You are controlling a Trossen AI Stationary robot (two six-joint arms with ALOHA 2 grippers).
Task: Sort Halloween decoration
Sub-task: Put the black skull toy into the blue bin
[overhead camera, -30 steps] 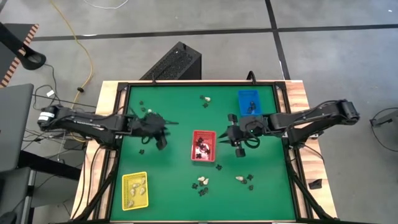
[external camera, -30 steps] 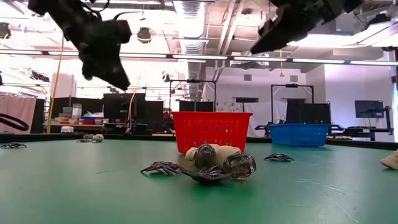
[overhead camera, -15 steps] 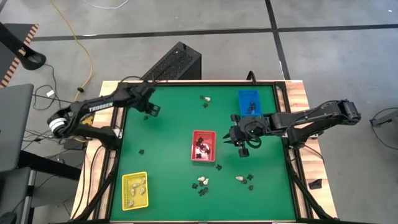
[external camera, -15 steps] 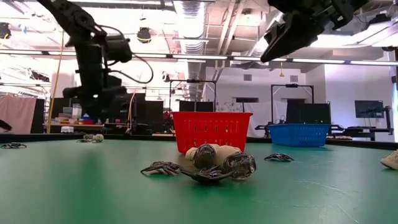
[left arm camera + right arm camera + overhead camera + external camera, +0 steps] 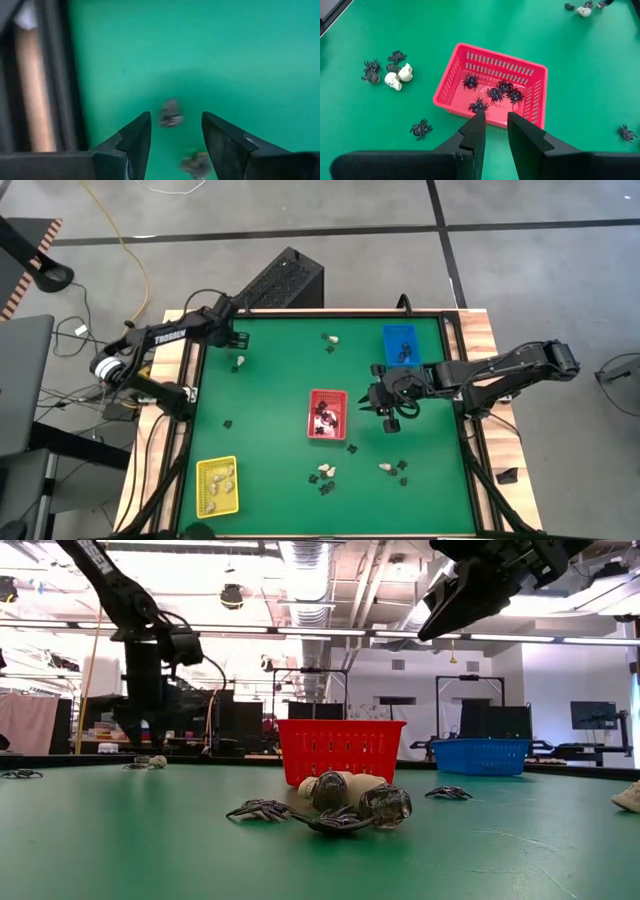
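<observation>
We see the left gripper (image 5: 238, 343) near the table's far-left corner, its fingers (image 5: 134, 137) spread with nothing between them, poised over a small cream piece and a dark one on the green table (image 5: 270, 390), close beside the dark left edge rail (image 5: 55, 75). The right gripper (image 5: 372, 399) hangs just right of the red tray (image 5: 327, 415), fingers (image 5: 476, 131) slightly apart and empty; black spiders (image 5: 496, 93) lie in that tray. Green felt stretches between the arms. More decorations (image 5: 324, 475) are scattered near the front edge, with cream skulls in the yellow tray (image 5: 216, 485) at near-left and dark pieces in the blue tray (image 5: 400, 343) at far right.
</observation>
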